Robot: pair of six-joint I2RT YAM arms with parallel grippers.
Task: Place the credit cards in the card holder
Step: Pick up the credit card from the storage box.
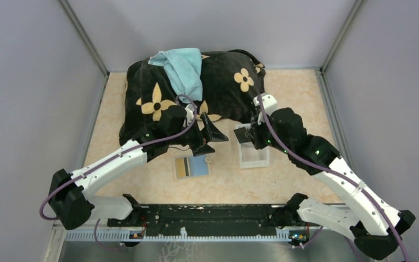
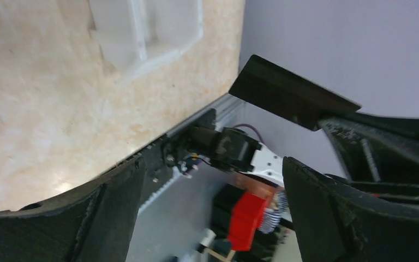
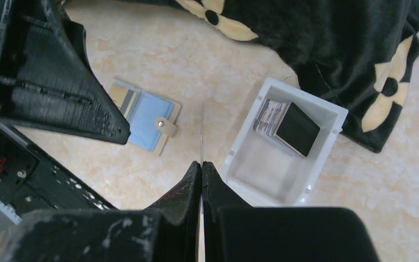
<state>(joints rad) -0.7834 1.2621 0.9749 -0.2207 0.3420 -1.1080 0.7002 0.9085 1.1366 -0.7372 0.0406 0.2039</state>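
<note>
The card holder lies open on the table, blue inside with tan edges and a snap tab; it also shows in the right wrist view. My right gripper is shut on a dark credit card, seen edge-on there and as a dark plate in the left wrist view. It holds the card above the table between the holder and the white tray. More credit cards lie stacked in the tray. My left gripper is open and empty, close to the left of the held card.
A black blanket with yellow flowers covers the back of the table, with a light blue cloth on it. Grey walls stand on both sides. A black rail runs along the near edge.
</note>
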